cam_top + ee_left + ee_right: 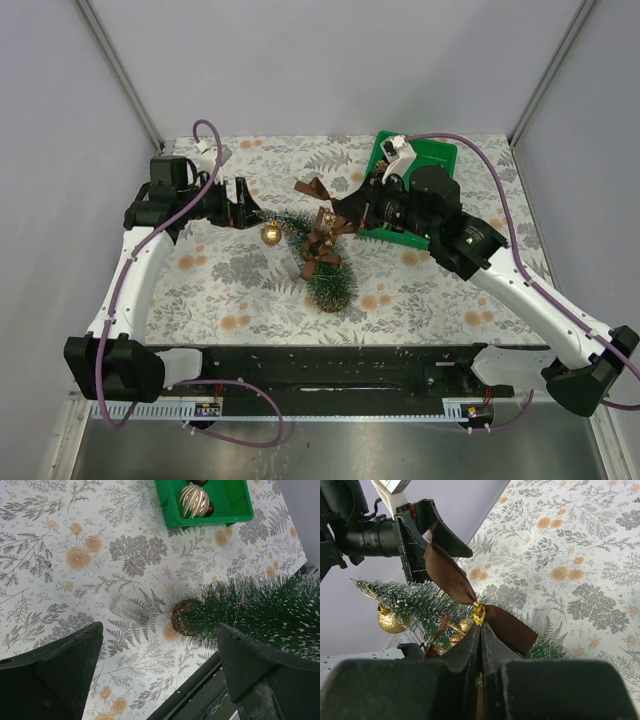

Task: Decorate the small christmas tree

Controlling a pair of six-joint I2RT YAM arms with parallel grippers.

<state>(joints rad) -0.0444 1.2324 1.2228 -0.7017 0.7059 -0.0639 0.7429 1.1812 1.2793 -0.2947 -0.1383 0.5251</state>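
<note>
- My right claw [480,635] is pressed together on the gold tie at the middle of a brown bow [470,592]. Its own dark fingers fill the bottom of that wrist view and hide whatever lies beneath them.
- My left claw [159,627] is spread wide. The tree [260,610] runs past its right finger, and I cannot tell whether finger and bristles touch.
- The tree is tilted on the surface [420,290] between my two arms, with its wooden base nearer me and its tip toward the left claw. In the left wrist view its upper part is cut off at the frame edge.
- A gold ball [271,234] hangs near the tip. A second bow [320,252] sits at mid-tree, and from above its loops cover the bristles behind it.
- In the right wrist view, small gold beads [462,627] show beside the held bow. They are blurred, and I cannot tell what they hang from.
- The green bin [210,519] stands at the far right of the surface, and from above my right arm covers most of it. The left wrist view shows only one end, holding a ribbed gold ornament [193,500] and two dark ones that are partly cut off.
- A small clear box [129,611] lies flat near the tree's base. The green spot at one corner is too small to read.
</note>
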